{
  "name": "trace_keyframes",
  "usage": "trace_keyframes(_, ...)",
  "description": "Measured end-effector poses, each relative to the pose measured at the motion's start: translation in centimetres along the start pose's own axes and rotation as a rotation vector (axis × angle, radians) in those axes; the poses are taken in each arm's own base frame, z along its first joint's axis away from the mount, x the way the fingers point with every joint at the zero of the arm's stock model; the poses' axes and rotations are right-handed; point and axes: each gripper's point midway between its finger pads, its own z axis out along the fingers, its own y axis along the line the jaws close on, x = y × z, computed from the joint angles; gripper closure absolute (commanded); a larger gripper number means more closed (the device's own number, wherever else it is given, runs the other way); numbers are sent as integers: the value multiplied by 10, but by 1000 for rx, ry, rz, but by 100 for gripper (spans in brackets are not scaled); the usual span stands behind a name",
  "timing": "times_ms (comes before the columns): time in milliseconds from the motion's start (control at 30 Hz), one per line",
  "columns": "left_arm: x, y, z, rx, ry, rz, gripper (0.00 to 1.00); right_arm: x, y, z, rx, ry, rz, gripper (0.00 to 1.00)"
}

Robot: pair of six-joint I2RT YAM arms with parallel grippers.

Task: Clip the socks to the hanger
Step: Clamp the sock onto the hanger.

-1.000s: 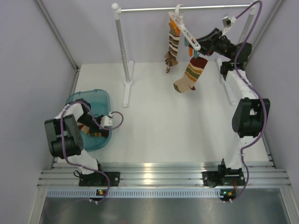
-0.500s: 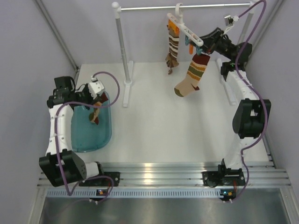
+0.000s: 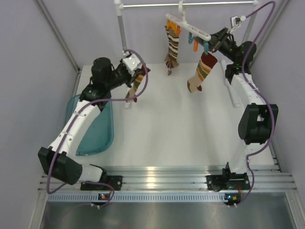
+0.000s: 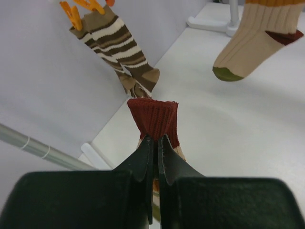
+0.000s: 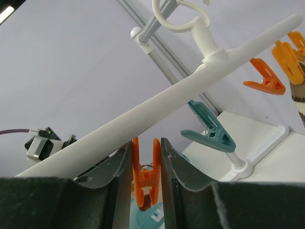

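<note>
Starting near, a blue tub (image 3: 102,136) sits on the left side of the table (image 3: 162,138). I cannot see a sock in it from here. Farther out, the left claw (image 4: 153,138) is shut tight on the dark red top of a tan sock (image 4: 153,117). That sock dangles in the air, left of the hanger and lower than it.

At the far side, the hanger (image 5: 190,86) hangs tilted from the metal rail (image 3: 152,6). Three socks are clipped on already: two brown and white socks (image 3: 170,47) and a second tan sock (image 3: 201,71). The right claw (image 5: 146,143), far right, is pinching an orange clip (image 5: 145,179) under the bar. A blue clip (image 5: 209,133) beside it hangs free.

So I think three are done and one is ready to clip. All four are in sight.
</note>
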Motion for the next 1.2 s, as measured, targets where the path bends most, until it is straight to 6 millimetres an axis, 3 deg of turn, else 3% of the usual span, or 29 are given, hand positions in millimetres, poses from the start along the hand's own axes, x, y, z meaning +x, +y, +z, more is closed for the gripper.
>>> trace_keyframes(100, -16, -6, 35, -48, -20, -30, 100, -2, 5, 5, 35, -34, 11, 100)
trace_keyframes(267, -25, -20, 82, -115, -20, -101, 100, 5, 10, 11, 86, -72, 13, 100)
trace_keyframes(500, -47, -49, 129, -123, -49, -181, 100, 14, -3, 10, 141, -94, 1, 100)
trace_keyframes(667, -63, -66, 138, -107, -98, -220, 100, 17, -6, 9, 151, -99, -14, 100)
trace_keyframes(900, -88, -62, 142, -127, -235, -290, 100, 20, -4, 7, 148, -99, -17, 100)
trace_keyframes(1200, -70, -72, 157, -127, -288, -359, 100, 19, 0, 7, 126, -102, -24, 100)
